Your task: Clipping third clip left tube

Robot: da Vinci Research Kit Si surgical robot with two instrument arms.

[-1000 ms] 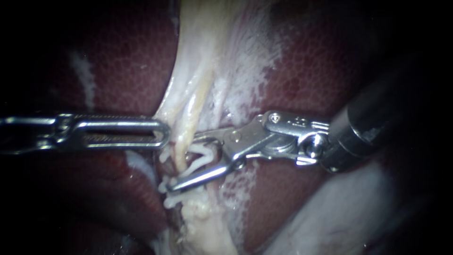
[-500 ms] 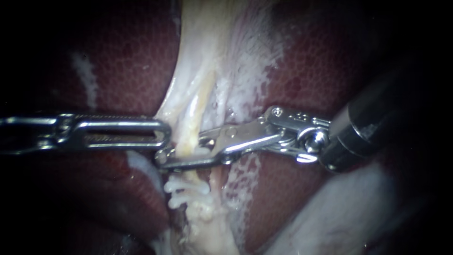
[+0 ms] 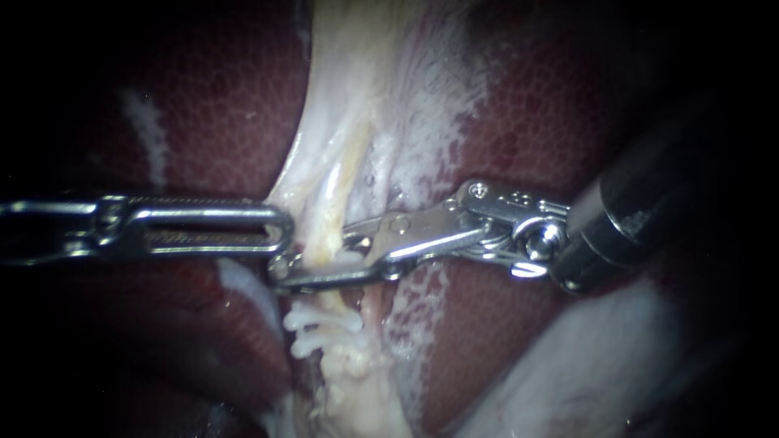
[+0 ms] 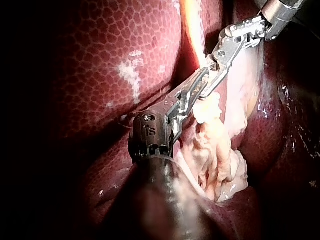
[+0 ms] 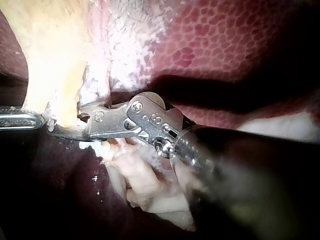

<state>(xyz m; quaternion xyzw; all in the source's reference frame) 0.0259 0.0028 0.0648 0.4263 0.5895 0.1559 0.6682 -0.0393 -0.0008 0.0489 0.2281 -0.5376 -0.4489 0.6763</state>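
Observation:
The pale left tube (image 3: pixel 329 211) runs down the middle of the liver (image 3: pixel 219 105). My right instrument (image 3: pixel 284 272) comes in from the right with its jaws shut across this tube, a sliver of white clip (image 3: pixel 347 259) showing between them. Just below the jaws, white clips (image 3: pixel 320 328) sit on the same tube. My left instrument (image 3: pixel 284 231) lies level from the left, its slotted jaws together, the tip at the edge of the pale tissue beside the tube. The left wrist view shows those jaws (image 4: pixel 206 77) pinching that tissue. The right wrist view shows my right jaws (image 5: pixel 55 127) closed.
Dark red liver (image 5: pixel 235 35) surrounds the tube on both sides. A strip of frayed white tissue (image 3: pixel 422 105) lies to the right of the tube. A pale lobe (image 3: pixel 584 365) sits at the lower right under the right shaft.
One second ago the right jaws stood open around the tube with a white clip between them. They have since shut across the tube and lifted slightly. The left instrument has not moved.

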